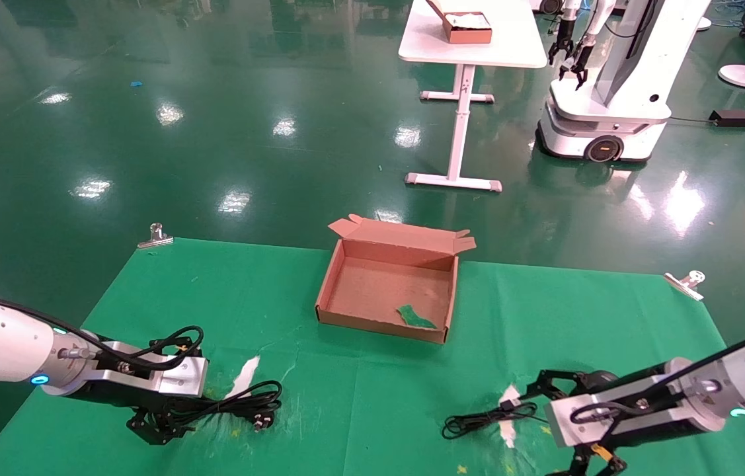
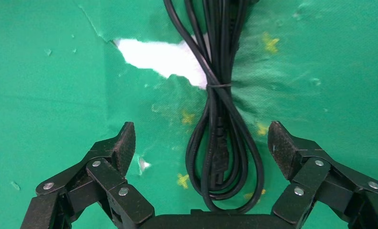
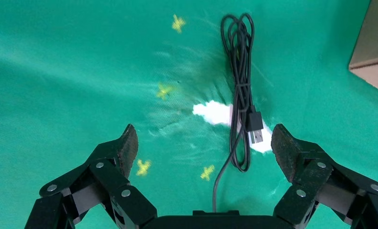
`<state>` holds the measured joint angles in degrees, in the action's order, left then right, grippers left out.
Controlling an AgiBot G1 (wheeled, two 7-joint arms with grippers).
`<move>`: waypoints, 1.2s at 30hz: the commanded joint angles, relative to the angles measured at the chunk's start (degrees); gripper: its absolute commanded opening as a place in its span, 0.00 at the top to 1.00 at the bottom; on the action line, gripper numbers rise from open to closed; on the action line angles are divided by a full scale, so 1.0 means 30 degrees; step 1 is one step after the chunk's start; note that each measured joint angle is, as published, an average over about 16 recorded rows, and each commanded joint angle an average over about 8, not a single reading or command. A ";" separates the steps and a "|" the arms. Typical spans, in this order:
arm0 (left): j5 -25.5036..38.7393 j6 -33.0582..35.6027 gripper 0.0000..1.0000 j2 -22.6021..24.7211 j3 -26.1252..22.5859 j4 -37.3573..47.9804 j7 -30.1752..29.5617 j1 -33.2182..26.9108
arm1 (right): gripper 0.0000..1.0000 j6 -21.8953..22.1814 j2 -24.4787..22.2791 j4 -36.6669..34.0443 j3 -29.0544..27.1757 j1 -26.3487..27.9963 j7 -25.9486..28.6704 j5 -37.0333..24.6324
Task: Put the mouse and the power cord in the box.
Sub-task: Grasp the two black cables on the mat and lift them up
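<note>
the left gripper is spread wide, straddling the power cord on the green cloth, near the box. floppy but tied (so pinch the bundled middle). right gripper gapes over the mouse cable.

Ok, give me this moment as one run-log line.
left pincer: open over power cord | right pincer: open over mouse cable | box: open, neither item inside
</note>
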<state>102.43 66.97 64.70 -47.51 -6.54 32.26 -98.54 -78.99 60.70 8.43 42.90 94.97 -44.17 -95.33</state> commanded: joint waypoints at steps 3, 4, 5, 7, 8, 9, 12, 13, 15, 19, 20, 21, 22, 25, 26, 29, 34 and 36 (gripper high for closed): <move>-0.0043 -0.0535 0.00 0.0289 0.0047 0.0591 0.0201 -0.0030 | 0.00 0.0642 0.0453 -0.0736 0.0015 0.0050 -0.0500 -0.0049; -0.0077 -0.0590 0.00 0.0330 0.0071 0.0697 0.0244 -0.0034 | 0.00 0.0814 0.0551 -0.0876 0.0008 0.0038 -0.0597 -0.0045; -0.0107 -0.0634 0.00 0.0366 0.0092 0.0794 0.0295 -0.0044 | 0.00 0.0990 0.0648 -0.1012 0.0000 0.0029 -0.0691 -0.0039; -0.0155 -0.0687 0.00 0.0424 0.0125 0.0958 0.0407 -0.0072 | 0.00 0.1308 0.0833 -0.1251 -0.0019 0.0017 -0.0862 -0.0020; -0.0174 -0.0702 0.00 0.0448 0.0138 0.1028 0.0468 -0.0088 | 0.00 0.1453 0.0928 -0.1358 -0.0033 0.0014 -0.0940 -0.0004; -0.0190 -0.0716 0.00 0.0470 0.0149 0.1093 0.0531 -0.0103 | 0.00 0.1587 0.1028 -0.1458 -0.0050 0.0010 -0.1012 0.0018; -0.0231 -0.0755 0.00 0.0524 0.0178 0.1255 0.0715 -0.0139 | 0.00 0.1915 0.1350 -0.1707 -0.0132 -0.0006 -0.1187 0.0133; -0.0245 -0.0771 0.00 0.0538 0.0188 0.1302 0.0772 -0.0147 | 0.00 0.1996 0.1460 -0.1776 -0.0165 -0.0012 -0.1233 0.0180; -0.0270 -0.0818 0.00 0.0571 0.0205 0.1393 0.0882 -0.0147 | 0.00 0.2149 0.1688 -0.1906 -0.0236 -0.0026 -0.1310 0.0284; -0.0287 -0.0960 0.00 0.0635 0.0218 0.1566 0.1058 -0.0092 | 0.00 0.2505 0.2088 -0.2127 -0.0371 -0.0058 -0.1406 0.0477; -0.0287 -0.1009 0.00 0.0649 0.0218 0.1608 0.1093 -0.0068 | 0.00 0.2610 0.2172 -0.2176 -0.0394 -0.0064 -0.1424 0.0510; -0.0286 -0.1061 0.00 0.0664 0.0218 0.1651 0.1125 -0.0038 | 0.00 0.2719 0.2249 -0.2224 -0.0413 -0.0071 -0.1443 0.0537; -0.0285 -0.1115 0.00 0.0677 0.0218 0.1691 0.1151 -0.0007 | 0.00 0.2829 0.2314 -0.2267 -0.0428 -0.0079 -0.1460 0.0557; -0.0291 -0.1263 0.00 0.0714 0.0223 0.1799 0.1217 0.0083 | 0.00 0.3157 0.2466 -0.2387 -0.0455 -0.0104 -0.1517 0.0592; -0.0292 -0.1310 0.00 0.0725 0.0224 0.1832 0.1236 0.0116 | 0.00 0.3255 0.2503 -0.2423 -0.0461 -0.0113 -0.1536 0.0600; -0.0298 -0.1434 0.00 0.0748 0.0229 0.1917 0.1280 0.0197 | 0.00 0.3521 0.2582 -0.2522 -0.0483 -0.0159 -0.1590 0.0629; -0.0411 -0.1519 0.12 0.0663 0.0309 0.2006 0.1316 0.0180 | 0.39 0.3840 0.2662 -0.2617 -0.0546 -0.0271 -0.1719 0.0718; -0.0487 -0.1483 0.34 0.0605 0.0361 0.2015 0.1334 0.0133 | 0.64 0.3907 0.2677 -0.2628 -0.0568 -0.0306 -0.1777 0.0748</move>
<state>100.91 62.74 66.47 -46.38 -0.54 36.40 -98.14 -67.38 68.71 0.54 41.21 94.12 -49.49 -93.11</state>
